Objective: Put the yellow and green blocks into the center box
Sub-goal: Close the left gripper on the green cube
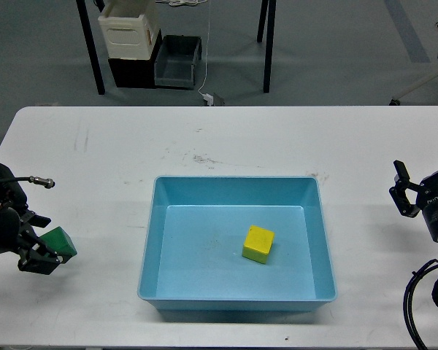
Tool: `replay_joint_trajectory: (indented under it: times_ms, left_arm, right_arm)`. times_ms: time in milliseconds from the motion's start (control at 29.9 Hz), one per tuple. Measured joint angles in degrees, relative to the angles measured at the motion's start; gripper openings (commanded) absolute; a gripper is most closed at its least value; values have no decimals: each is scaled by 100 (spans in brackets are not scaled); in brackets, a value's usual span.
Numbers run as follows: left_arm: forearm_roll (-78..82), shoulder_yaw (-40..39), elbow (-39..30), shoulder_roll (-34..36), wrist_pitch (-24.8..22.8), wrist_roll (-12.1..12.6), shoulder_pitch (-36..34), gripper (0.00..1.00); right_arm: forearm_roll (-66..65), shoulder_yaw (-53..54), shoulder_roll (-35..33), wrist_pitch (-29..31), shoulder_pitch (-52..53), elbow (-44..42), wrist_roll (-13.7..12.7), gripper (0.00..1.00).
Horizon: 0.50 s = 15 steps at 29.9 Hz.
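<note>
Head view: the small bright yellow cube [258, 243] already sits inside the big shallow light-blue plastic tray [150, 240]. The left gripper [50, 251] is open near the small dark green cube [59, 241], out over the white table [95, 168], left of the tray. It holds only a corner, so the cube could slip and fall outside. The right gripper [423, 175] has its fingers apart, holding nothing.

One small yellow cube [258, 243], one dark green cube [59, 241], one light-blue plastic tray [233, 187]; perhaps three bins [177, 62] stood beyond the white table [204, 135].
</note>
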Motion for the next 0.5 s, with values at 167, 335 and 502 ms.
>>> replay_joint_trajectory:
  times_ms: [167, 335, 502]
  left_arm:
    - [1, 19, 265, -173, 0, 1, 1, 100]
    - [1, 131, 589, -351, 0, 1, 1, 100]
    - [1, 197, 719, -420, 164, 1, 14, 96]
  right_arm:
    - [0, -3, 0, 0, -34, 0, 5, 100]
    - [1, -3, 0, 0, -50, 0, 12, 100]
    - [4, -13, 0, 0, -54, 0, 18, 100]
